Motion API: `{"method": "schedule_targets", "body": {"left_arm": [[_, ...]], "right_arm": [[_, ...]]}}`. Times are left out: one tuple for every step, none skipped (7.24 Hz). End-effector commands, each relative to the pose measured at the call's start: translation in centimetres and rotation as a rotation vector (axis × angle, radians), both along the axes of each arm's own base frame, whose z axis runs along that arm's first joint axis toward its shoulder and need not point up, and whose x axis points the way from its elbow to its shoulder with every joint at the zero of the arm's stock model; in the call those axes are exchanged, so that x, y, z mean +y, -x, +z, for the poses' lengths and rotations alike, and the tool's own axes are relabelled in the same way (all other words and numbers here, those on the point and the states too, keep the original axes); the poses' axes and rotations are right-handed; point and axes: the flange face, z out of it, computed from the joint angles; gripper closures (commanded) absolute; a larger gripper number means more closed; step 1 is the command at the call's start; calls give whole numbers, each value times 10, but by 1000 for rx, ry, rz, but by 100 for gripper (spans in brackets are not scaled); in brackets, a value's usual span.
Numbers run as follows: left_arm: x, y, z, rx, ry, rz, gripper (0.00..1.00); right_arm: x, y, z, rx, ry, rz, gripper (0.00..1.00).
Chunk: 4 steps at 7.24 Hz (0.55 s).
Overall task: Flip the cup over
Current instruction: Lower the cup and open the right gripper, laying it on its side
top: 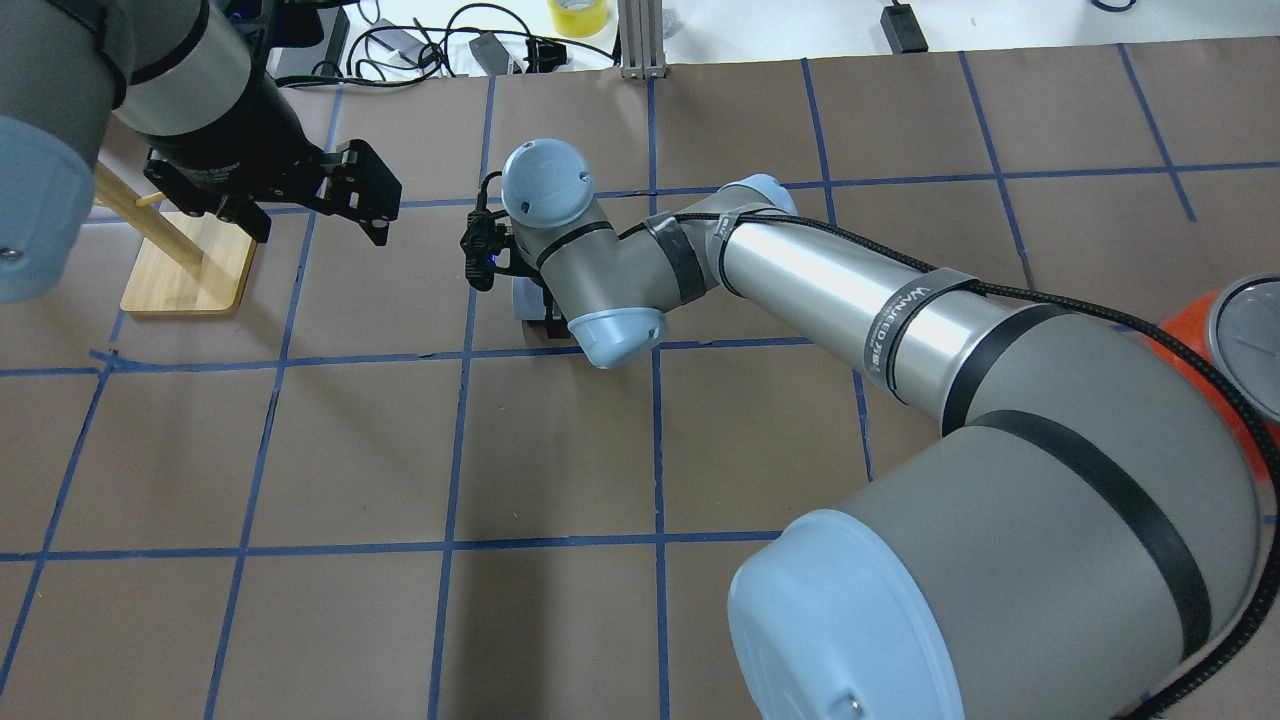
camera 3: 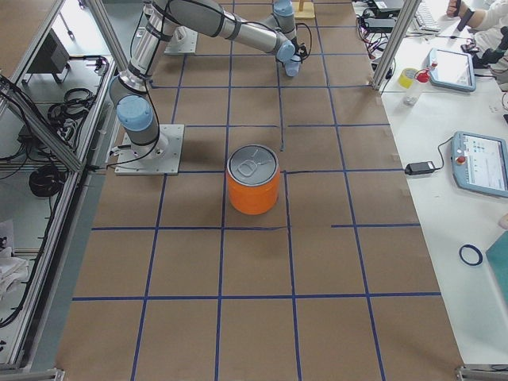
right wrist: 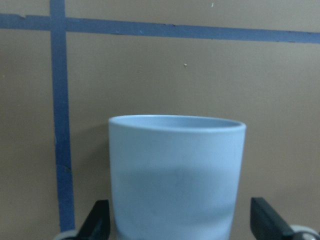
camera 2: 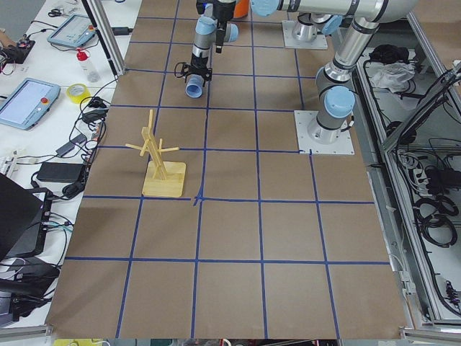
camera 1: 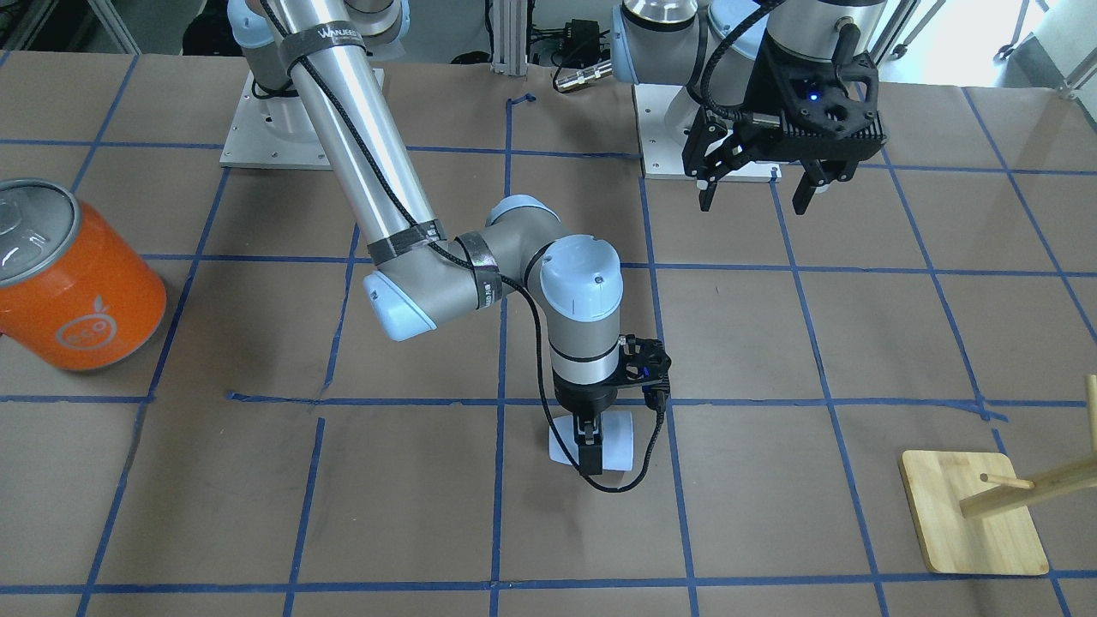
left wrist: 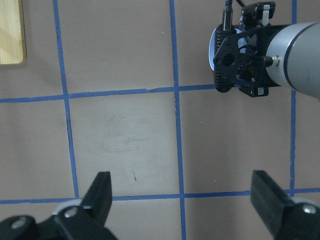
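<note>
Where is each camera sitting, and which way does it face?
Front-facing: across the table, facing the robot; both arms, cup.
Overhead: behind the shoulders, looking forward and down; both arms.
Exterior left: table's left end; wooden stand, both arms.
Exterior right: table's right end; orange can, right arm.
Left wrist: down at table; left gripper open.
Right wrist: down at cup; right gripper open.
Shared: both wrist views show the cup.

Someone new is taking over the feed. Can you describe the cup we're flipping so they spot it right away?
Follow the long right arm out over the middle of the brown table: the cup lies on its side directly beneath the right gripper, between its open fingers. It is small, plain and pale blue-grey, unlike the much bigger orange can and the wooden stand towards the table's ends.
</note>
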Motion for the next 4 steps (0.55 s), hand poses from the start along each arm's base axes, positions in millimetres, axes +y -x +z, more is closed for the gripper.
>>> {"method": "schedule_targets", "body": {"left_arm": [[0,0,0,-1,0,0,0],[0,0,0,-1,0,0,0],[0,0,0,-1,0,0,0],[0,0,1,-1,1,0,0]], "right_arm": [[-7,26,49,1,-33,-86,0],[-22,66,80,-3,-51,-152,0],[-46,127,100,-21,-74,-310,0],[-64,189,123,-37,-101,-484,0]]}}
